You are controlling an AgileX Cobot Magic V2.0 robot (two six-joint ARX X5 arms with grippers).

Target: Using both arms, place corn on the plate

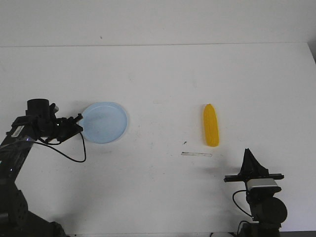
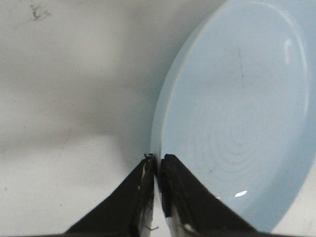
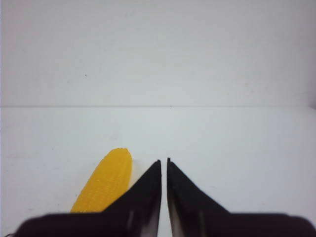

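The pale blue plate (image 1: pixel 105 122) lies on the white table at the left. My left gripper (image 1: pixel 80 120) is shut on the plate's left rim; in the left wrist view its fingertips (image 2: pixel 158 159) pinch the rim of the plate (image 2: pixel 237 113). The yellow corn (image 1: pixel 211 125) lies on the table right of centre, lengthwise away from me. My right gripper (image 1: pixel 249 154) is shut and empty, low near the table's front right, short of the corn. In the right wrist view the corn (image 3: pixel 105 180) lies beside the closed fingers (image 3: pixel 164 163).
A thin pale strip (image 1: pixel 196 154) lies on the table in front of the corn. A black cable (image 1: pixel 74 153) hangs from the left arm. The table's far edge (image 1: pixel 158 45) meets a white wall.
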